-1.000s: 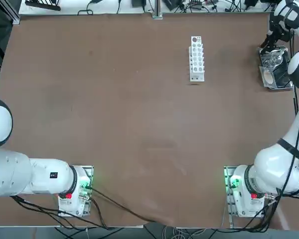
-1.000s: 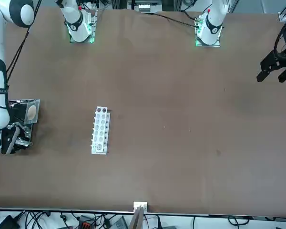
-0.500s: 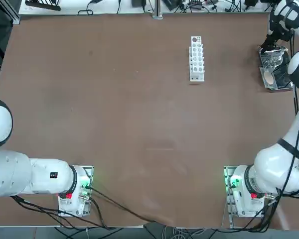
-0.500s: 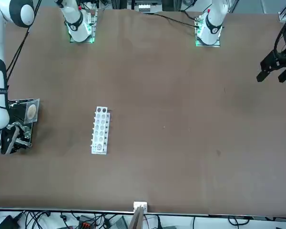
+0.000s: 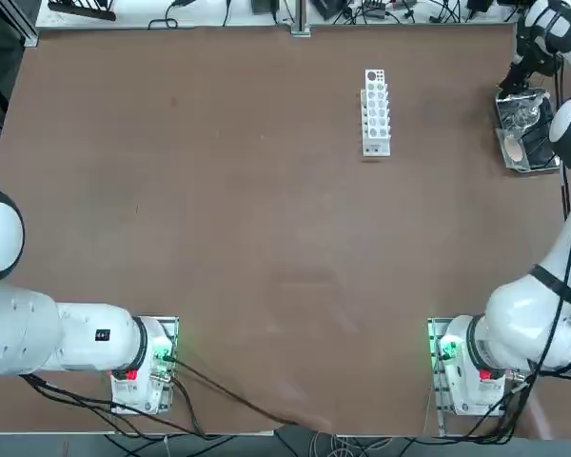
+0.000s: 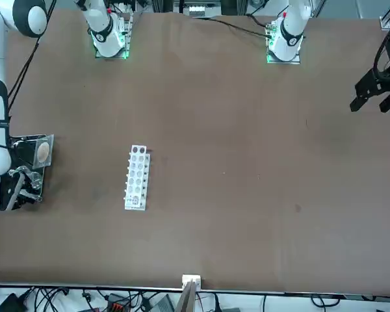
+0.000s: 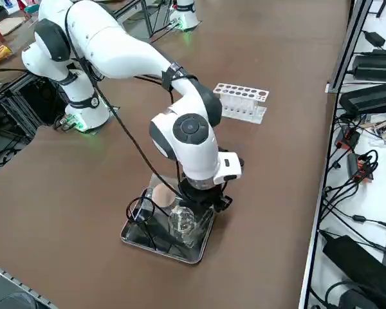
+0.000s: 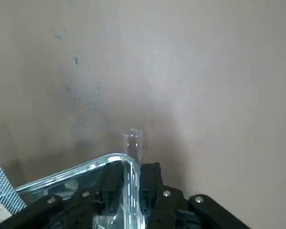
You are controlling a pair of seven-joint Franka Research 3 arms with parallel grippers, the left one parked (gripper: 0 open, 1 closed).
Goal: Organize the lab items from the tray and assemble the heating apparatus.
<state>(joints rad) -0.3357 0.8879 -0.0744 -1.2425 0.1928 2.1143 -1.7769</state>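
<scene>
The shiny metal tray point(image 5: 550, 168) lies at the table's far right; it also shows in the front view point(image 6: 51, 137) and the side view point(image 7: 135, 239). In it lie the grey mesh square with a tan centre point(image 7: 161, 193), the dark wire-legged stand point(image 7: 141, 212) and a clear glass vessel point(image 7: 182, 222). My right gripper point(image 8: 132, 171) hangs over the tray's rim point(image 8: 86, 167), shut on a clear glass test tube point(image 8: 132, 142) that sticks out past its fingers. The gripper point(image 7: 202, 203) stands at the tray's end nearest the table's far edge.
A white holed rack point(image 5: 376, 112) stands on the brown table left of the tray, also seen in the front view point(image 6: 137, 177) and side view point(image 7: 241, 102). Cables and boxes lie beyond the table's far edge point(image 7: 367, 129).
My right gripper's fingers have drawn together on the test tube, and the hand has shifted a little toward the table's right edge.
</scene>
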